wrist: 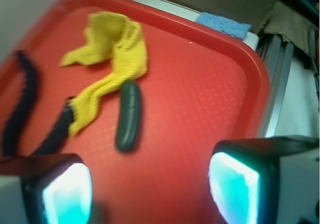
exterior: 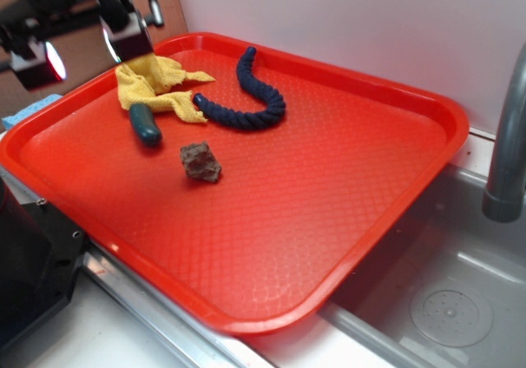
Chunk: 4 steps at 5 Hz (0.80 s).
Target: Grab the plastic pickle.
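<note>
The gripper (wrist: pixel 150 189) hangs wide open above the tray (exterior: pixel 394 179), and the pickle (wrist: pixel 129 116) lies on the tray, touching the yellow cloth (wrist: pixel 117 49).

Kitchen sink area, as a test setup.
A steel sink (exterior: pixel 460 302) with a grey faucet (exterior: pixel 508 138) is seen beside a red tray (exterior: pixel 329 220).
</note>
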Each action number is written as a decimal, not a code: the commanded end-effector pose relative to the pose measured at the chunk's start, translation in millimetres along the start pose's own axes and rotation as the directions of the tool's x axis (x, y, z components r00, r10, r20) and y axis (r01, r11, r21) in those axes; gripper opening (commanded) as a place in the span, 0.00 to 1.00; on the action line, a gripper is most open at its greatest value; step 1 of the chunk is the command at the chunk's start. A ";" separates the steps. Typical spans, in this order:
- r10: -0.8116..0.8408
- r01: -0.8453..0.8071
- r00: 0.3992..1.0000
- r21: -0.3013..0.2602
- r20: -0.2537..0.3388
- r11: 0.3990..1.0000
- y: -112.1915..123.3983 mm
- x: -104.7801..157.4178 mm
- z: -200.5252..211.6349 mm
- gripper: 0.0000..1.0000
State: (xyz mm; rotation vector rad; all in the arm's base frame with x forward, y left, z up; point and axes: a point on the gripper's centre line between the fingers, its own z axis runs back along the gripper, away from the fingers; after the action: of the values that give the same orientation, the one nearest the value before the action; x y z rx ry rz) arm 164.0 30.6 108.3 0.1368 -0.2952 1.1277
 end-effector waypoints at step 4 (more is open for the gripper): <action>0.139 -0.140 0.990 0.021 0.039 0.990 -16.2 29.6 -88.4 1.00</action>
State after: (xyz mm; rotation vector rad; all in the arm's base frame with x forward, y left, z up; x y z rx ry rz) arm 201.0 64.7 25.3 0.1698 -0.2961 1.2584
